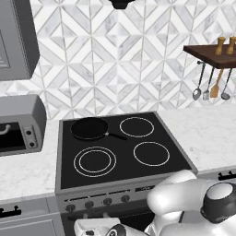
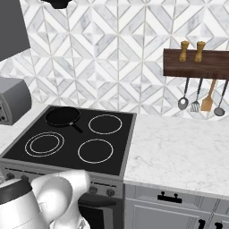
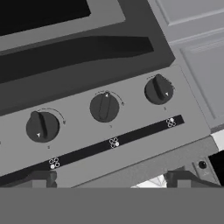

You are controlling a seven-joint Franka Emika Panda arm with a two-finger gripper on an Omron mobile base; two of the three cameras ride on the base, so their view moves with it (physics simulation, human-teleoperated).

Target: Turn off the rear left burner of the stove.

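The stove [image 1: 120, 148] is a grey steel range with a black glass top [image 2: 70, 154]. A black skillet [image 1: 89, 128] [image 2: 63, 116] sits on its rear left burner and hides the zone. Small dark knobs [image 1: 107, 201] run along the front panel. In the hand view my gripper [image 3: 111, 181] is open, with its two dark fingertips [image 3: 40, 178] spread wide just off the panel. Three knobs face it: one toward the left [image 3: 42, 127], a middle one [image 3: 104, 107] and one toward the right [image 3: 158, 89]. Nothing is between the fingers.
A grey toaster oven [image 1: 20, 124] [image 2: 11, 105] stands on the counter left of the stove. A wooden shelf [image 2: 197, 65] with hanging utensils [image 2: 206, 102] is on the right wall above the marble counter [image 2: 179, 152]. Grey cabinet fronts [image 2: 170, 210] flank the range.
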